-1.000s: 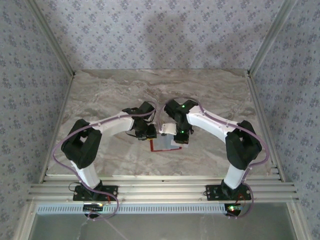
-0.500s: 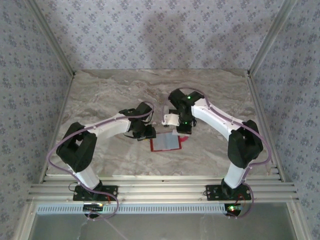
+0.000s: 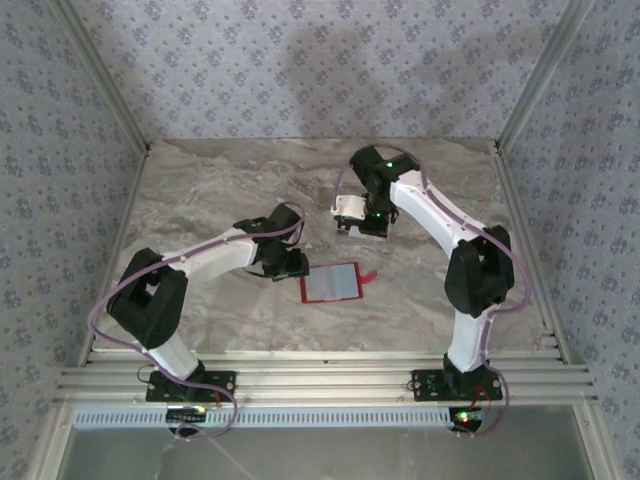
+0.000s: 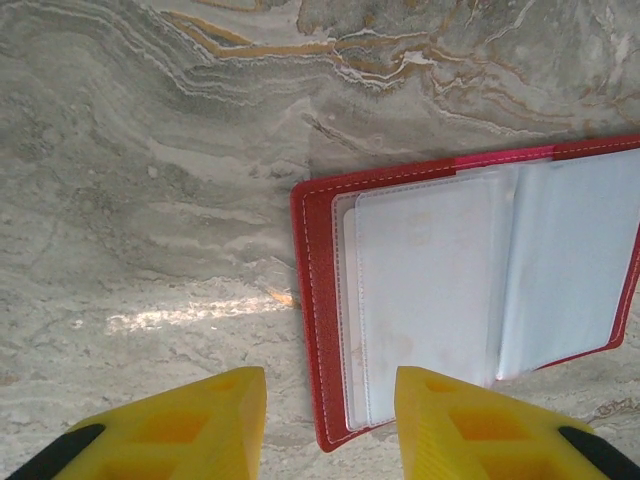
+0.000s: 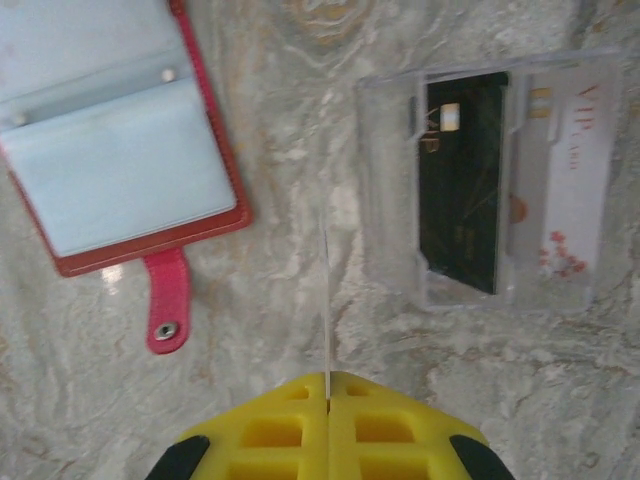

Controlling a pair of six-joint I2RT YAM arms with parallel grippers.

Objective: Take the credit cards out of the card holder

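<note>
Near the laid-out credit cards point(image 5: 460, 190), the right gripper point(image 5: 328, 380) clamps a thin card point(image 5: 326, 300), apparently, seen edge-on; the left gripper point(image 4: 330, 405) stands open, empty, beside the card holder point(image 4: 430, 290). Next: lower, release.

Wallet point(image 4: 430, 290) cut by the left wrist view's right edge; card point(image 5: 325, 300) in the right fingers point(image 5: 270, 432) edge-on, face hidden

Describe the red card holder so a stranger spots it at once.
On the grey marbled tabletop, look near the middle. The flat red folding card holder lies open there, pale pockets up. Unlike the clear plastic tray beside it, it has a red snap tab.
</note>
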